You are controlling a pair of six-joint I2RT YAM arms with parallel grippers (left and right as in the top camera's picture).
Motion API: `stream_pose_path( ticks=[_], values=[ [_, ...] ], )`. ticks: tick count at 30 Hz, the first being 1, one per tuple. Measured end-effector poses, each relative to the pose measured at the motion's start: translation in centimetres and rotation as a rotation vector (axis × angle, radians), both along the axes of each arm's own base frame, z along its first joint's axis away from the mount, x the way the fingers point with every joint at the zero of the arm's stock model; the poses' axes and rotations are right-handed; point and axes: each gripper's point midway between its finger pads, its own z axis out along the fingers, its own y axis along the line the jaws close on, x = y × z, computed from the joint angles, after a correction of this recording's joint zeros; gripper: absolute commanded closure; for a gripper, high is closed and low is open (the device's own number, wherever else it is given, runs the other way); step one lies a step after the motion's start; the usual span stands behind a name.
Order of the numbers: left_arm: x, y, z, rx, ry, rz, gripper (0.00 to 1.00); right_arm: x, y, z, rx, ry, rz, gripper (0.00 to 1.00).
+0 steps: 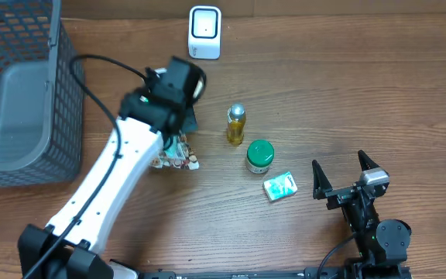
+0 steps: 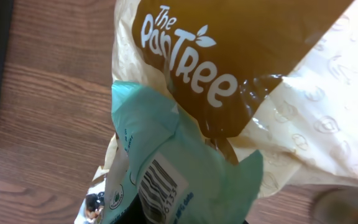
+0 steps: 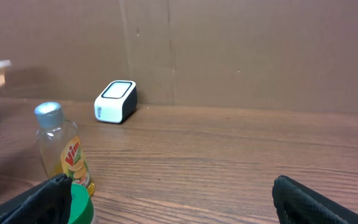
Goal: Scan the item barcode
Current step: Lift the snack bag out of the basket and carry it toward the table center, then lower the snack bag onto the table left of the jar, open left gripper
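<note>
left gripper [image 1: 180, 124] clamped tight on tan-and-mint crinkly plastic snack bag [image 2: 185, 124], centre-left of overhead, barcode [image 2: 160, 190] facing wrist camera | right gripper [image 1: 338, 161] jaws wide, empty, lower right | white boxy scanner [image 1: 204, 31] top centre

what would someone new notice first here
The left gripper is shut on a PanTree snack bag, which fills the left wrist view with its barcode showing low down. Beyond it, a white scanner stands at the table's far edge, and a grey mesh basket sits in the left corner.
</note>
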Motion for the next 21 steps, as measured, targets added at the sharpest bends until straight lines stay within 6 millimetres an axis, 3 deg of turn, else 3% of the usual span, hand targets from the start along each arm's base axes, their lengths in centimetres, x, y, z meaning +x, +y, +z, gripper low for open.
stream_pose_path(
  ticks=[7,14,18,19,21],
  values=[
    [-1.1,0.4,-5.1,0.092,-0.013,0.024,0.89,0.0,0.0,0.0,0.0,0.0,0.0,0.0],
    [-1.8,1.1,-8.3,0.104,-0.017,0.044,0.85,0.0,0.0,0.0,0.0,0.0,0.0,0.0],
    [-2.5,1.5,-9.4,0.108,-0.004,0.05,0.57,0.0,0.0,0.0,0.0,0.0,0.0,0.0],
    [-2.4,1.4,-9.5,0.106,-0.009,0.052,0.45,0.0,0.0,0.0,0.0,0.0,0.0,0.0],
    [-2.2,1.4,-9.5,0.099,-0.019,0.057,0.29,0.0,0.0,0.0,0.0,0.0,0.0,0.0]
  ],
)
